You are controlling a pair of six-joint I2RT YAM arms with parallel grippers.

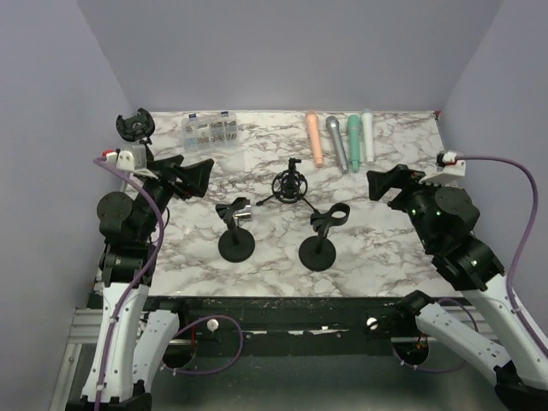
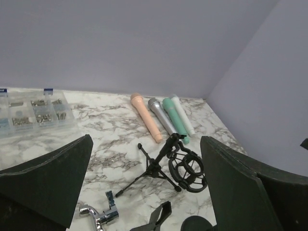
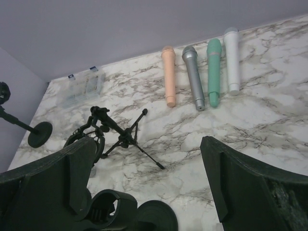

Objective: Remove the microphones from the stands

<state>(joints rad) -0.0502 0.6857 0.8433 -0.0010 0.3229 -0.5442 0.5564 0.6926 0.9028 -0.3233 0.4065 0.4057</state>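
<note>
lilac walls (image 1: 282, 51) surround the marble table (image 1: 385, 248); left end effector (image 1: 202, 177) and right end effector (image 1: 383, 181) gape empty.

Take the tripod stand (image 1: 289, 185) in the middle of the table (image 1: 385, 248) as the mark. Behind it and a little to the right, four microphones (image 1: 337, 141) lie side by side on the table. Behind it to the left sits a compartment box (image 1: 210, 130). In front of it to the left stands a round-base stand (image 1: 235, 231), and in front to the right a second round-base stand (image 1: 322, 237). A corner stand (image 1: 134, 127) is far off to its left, towards the back
</note>
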